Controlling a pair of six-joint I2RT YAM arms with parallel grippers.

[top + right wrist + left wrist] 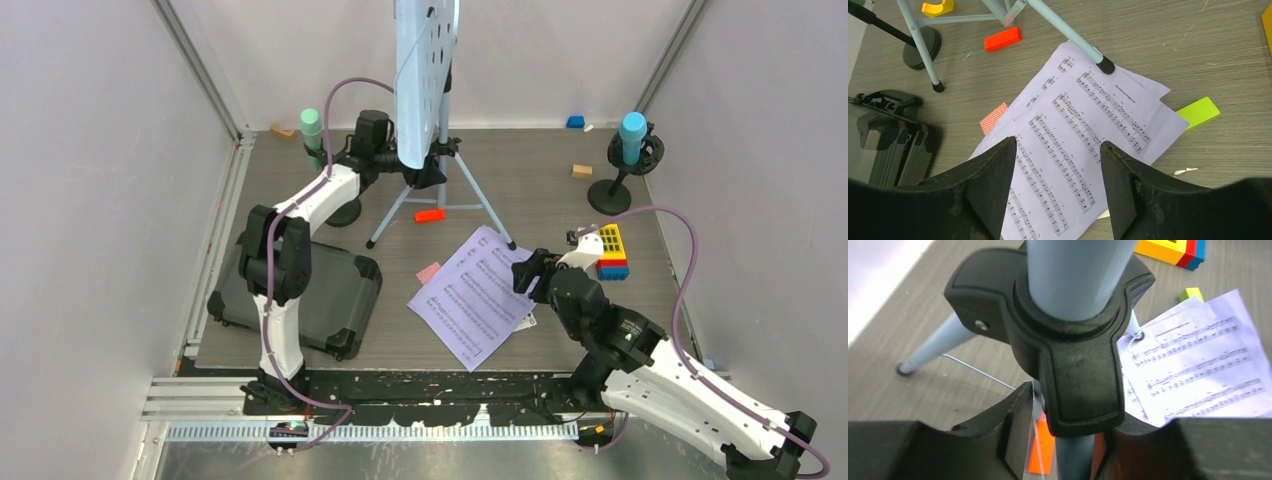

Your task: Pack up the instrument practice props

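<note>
The pale blue perforated music rack (pixel 425 70) stands on its tripod legs (pixel 480 200) at the back middle. My left gripper (pixel 420 172) straddles its pole just under the black hub (pixel 1073 355). In the left wrist view the gripper (pixel 1070 440) is open, with a gap on each side of the pole. Lilac sheet-music pages (pixel 480 295) lie flat in front of the stand. My right gripper (pixel 525 272) hovers open over the pages (pixel 1083 125), holding nothing. A green microphone (pixel 311 125) stands at the back left and a blue one (pixel 632 130) at the back right on black round-based poles (pixel 608 197).
A black case (pixel 330 290) lies shut at the front left. A red block (pixel 430 215) sits under the tripod and a playing card (pixel 428 272) lies beside the pages. A yellow, red and blue block stack (pixel 612 252) and a green block (pixel 1198 112) lie right of them.
</note>
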